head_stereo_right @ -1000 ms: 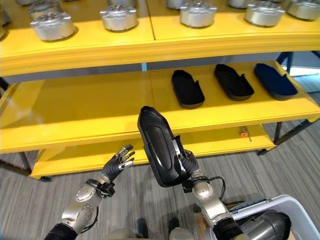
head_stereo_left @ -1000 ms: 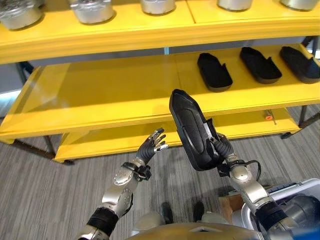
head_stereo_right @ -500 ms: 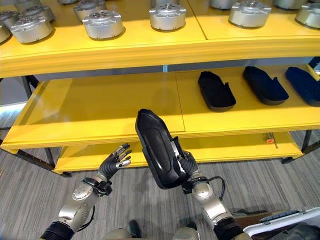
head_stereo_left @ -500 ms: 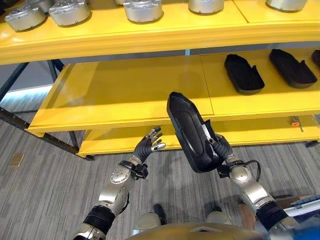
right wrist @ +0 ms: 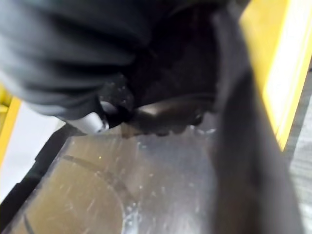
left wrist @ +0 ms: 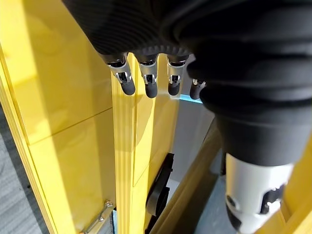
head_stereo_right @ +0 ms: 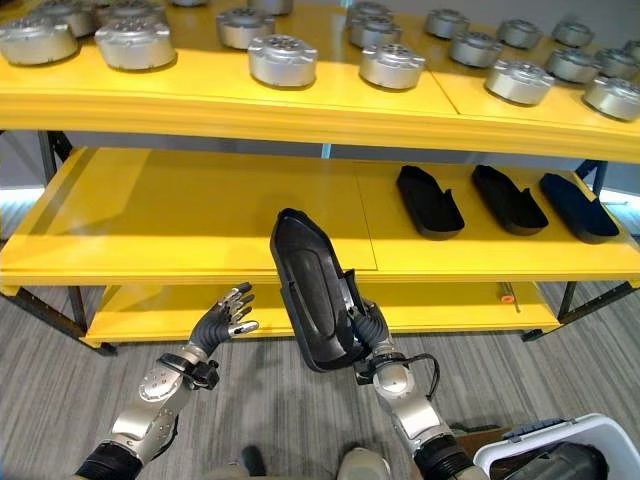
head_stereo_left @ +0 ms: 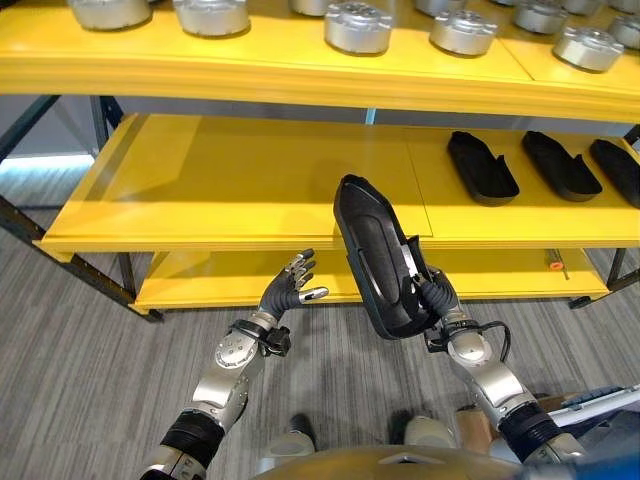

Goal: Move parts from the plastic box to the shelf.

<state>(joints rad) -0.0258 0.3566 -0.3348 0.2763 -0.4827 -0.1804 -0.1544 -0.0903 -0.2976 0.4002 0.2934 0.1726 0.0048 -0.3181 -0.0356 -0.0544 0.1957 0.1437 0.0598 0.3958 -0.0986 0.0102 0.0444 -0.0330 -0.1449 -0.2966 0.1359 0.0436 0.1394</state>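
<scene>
My right hand (head_stereo_left: 432,296) is shut on the lower end of a long black shoe-shaped part (head_stereo_left: 372,255), holding it upright and tilted in front of the yellow shelf's middle board (head_stereo_left: 250,180). The part (head_stereo_right: 310,290) stands in front of the board's front edge, over the floor. In the right wrist view the part's dark inner face (right wrist: 146,185) is pressed against the hand. My left hand (head_stereo_left: 288,290) hangs open to the left of the part, fingers spread, holding nothing. Its fingers (left wrist: 146,83) point at the shelf. Three like black parts (head_stereo_right: 430,200) lie in a row on the middle board's right half.
Several round silver metal parts (head_stereo_right: 285,60) stand on the top board (head_stereo_right: 200,95). A lower yellow board (head_stereo_left: 200,280) sits near the grey floor. A corner of the white plastic box (head_stereo_right: 560,445) shows at the bottom right. The middle board's left half is bare.
The camera has shifted, so the shelf sits further back and more of the top board shows. Both hands and the black part hold nearly the same pose.
</scene>
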